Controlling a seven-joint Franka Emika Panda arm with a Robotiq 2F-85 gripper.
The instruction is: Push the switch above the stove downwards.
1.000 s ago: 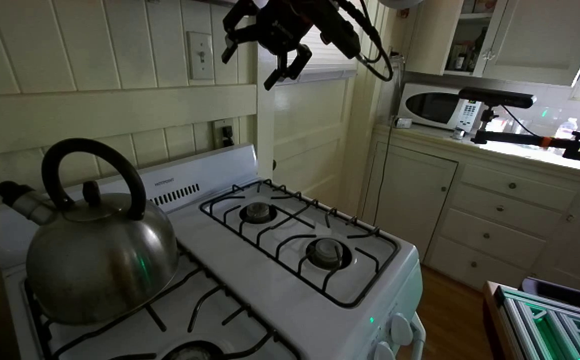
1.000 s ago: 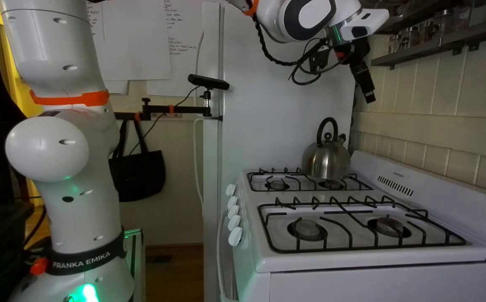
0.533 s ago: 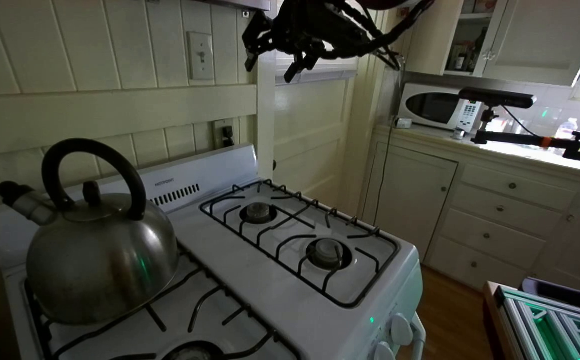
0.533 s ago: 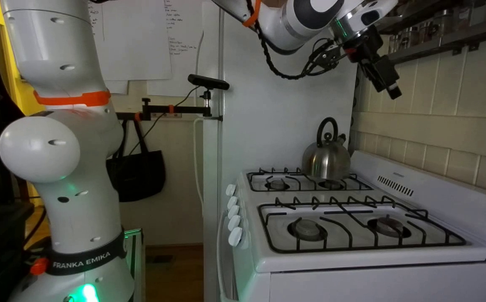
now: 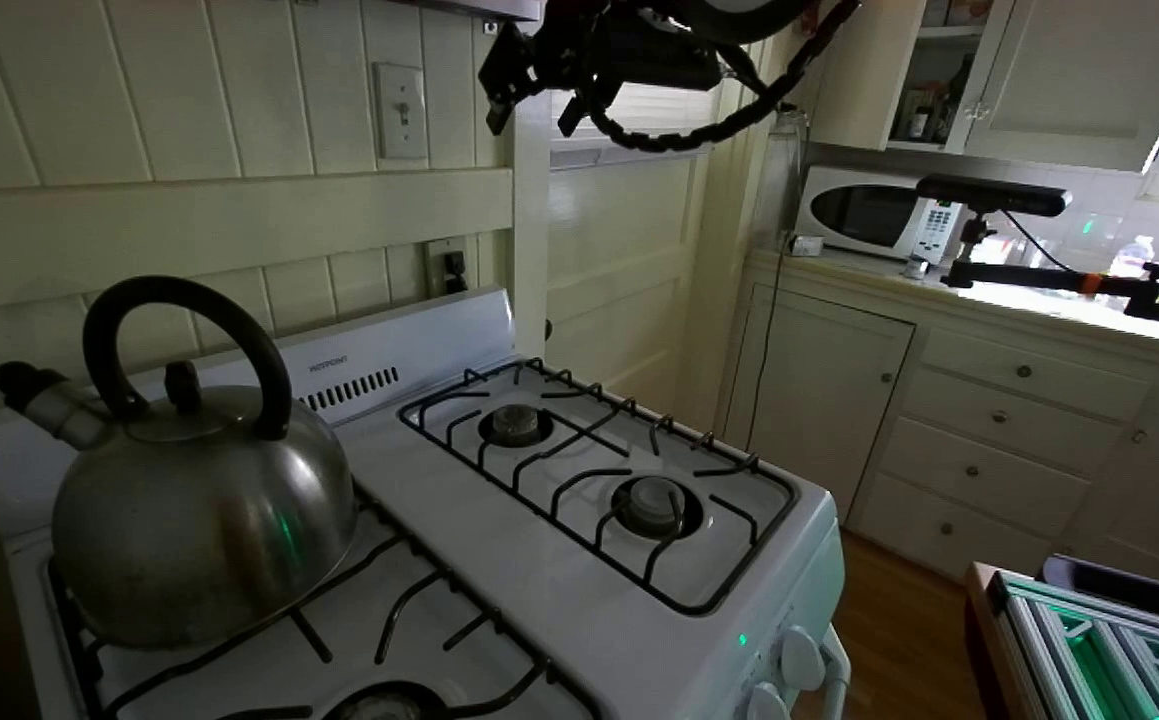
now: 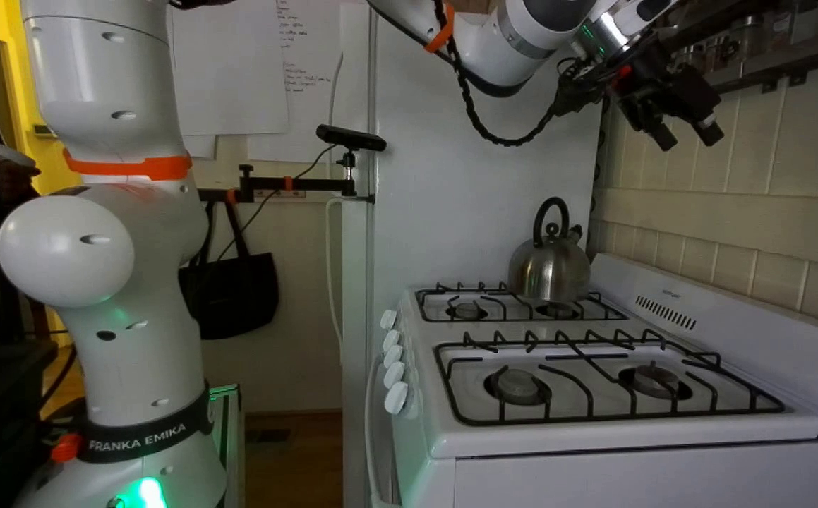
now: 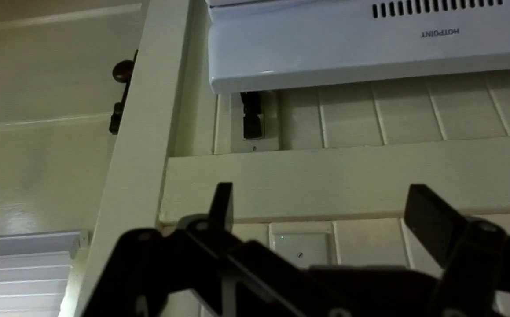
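Observation:
The switch (image 5: 401,112) is a cream-white plate on the panelled wall, its small toggle showing at the centre. Below it stands the white stove (image 5: 499,545), also seen in an exterior view (image 6: 592,441). My gripper (image 5: 533,122) is open, high over the stove and to the right of the switch in that view. An exterior view shows the same gripper (image 6: 687,135) tilted down towards the wall, apart from it. In the wrist view the gripper (image 7: 321,191) spreads wide, nothing between its fingers. Beyond them lies one end of the switch plate (image 7: 301,246); its toggle is hidden behind the gripper's body.
A steel kettle (image 5: 204,540) sits on a burner beside the wall. A shelf (image 6: 776,67) with jars juts out close to the gripper. Under the wall rail (image 7: 351,180) is an outlet with a black plug (image 7: 252,116). A tall white panel (image 6: 479,197) stands behind the stove.
In an exterior view my gripper has moved right, nearer the wall, and turned so that both fingers show. It has stayed open. Kettle, stove and switch have not moved.

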